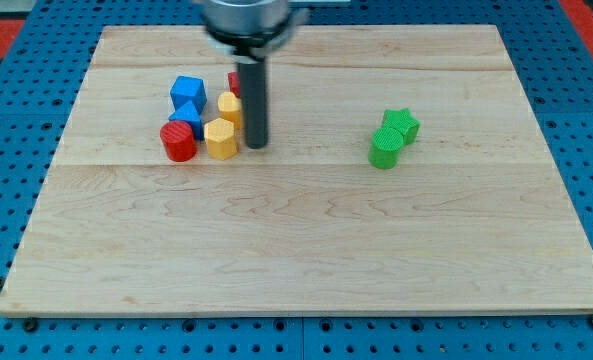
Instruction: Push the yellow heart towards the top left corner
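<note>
My tip (256, 145) (a bare rod, no hand to close) touched the yellow heart (230, 106), which sat far from the worktop's (306, 250) top-left corner.

Single camera view. The camera looked down on the desk (306, 260) from above and beyond its bottom edge, facing the top edge at a steep angle. It stood far enough off that all four corners appeared, with a margin of blue pegboard (6, 200) around. The rod entered from the view's top.

Upright dark rod, my tip (256, 146) low on the board
</note>
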Robot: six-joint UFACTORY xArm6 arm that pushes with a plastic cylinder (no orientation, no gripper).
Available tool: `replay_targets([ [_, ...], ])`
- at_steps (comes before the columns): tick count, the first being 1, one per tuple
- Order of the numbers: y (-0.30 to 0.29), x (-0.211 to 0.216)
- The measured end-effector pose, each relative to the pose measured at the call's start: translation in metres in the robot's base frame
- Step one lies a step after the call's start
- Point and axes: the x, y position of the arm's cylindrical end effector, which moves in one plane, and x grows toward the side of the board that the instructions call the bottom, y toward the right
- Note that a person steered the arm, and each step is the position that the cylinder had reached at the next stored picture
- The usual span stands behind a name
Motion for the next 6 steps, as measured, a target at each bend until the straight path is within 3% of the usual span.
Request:
replay_targets([
  [1,-0.001,-0.051],
  [4,-0.003,-0.133],
  [6,-0.090,-0.145],
])
